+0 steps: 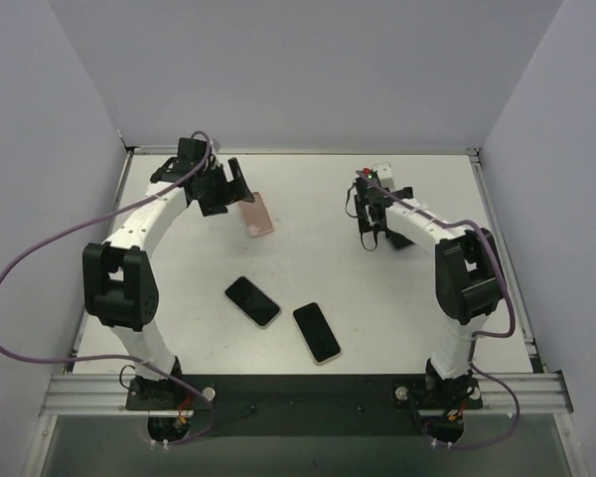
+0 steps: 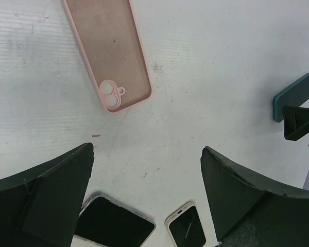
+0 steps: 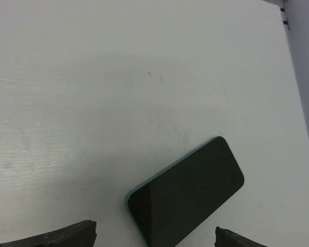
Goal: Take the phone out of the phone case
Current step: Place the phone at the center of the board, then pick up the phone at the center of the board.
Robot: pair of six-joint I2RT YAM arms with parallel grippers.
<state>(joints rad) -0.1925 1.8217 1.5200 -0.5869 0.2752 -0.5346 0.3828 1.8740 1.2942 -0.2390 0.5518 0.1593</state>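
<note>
An empty pink phone case lies inside up on the white table, its camera cut-out towards my left gripper. That gripper hovers just short of it, open, with nothing between its fingers. In the top view the pink case lies right beside the left gripper. A dark-screened phone with a teal rim lies flat, face up, just ahead of my right gripper, which is open and holds nothing. In the left wrist view the teal rim shows at the far right.
Two more phones lie face up towards the table's front edge, one with a pale grey rim and one with a cream rim. White walls stand close on the left, right and back. Purple cables loop off the left arm.
</note>
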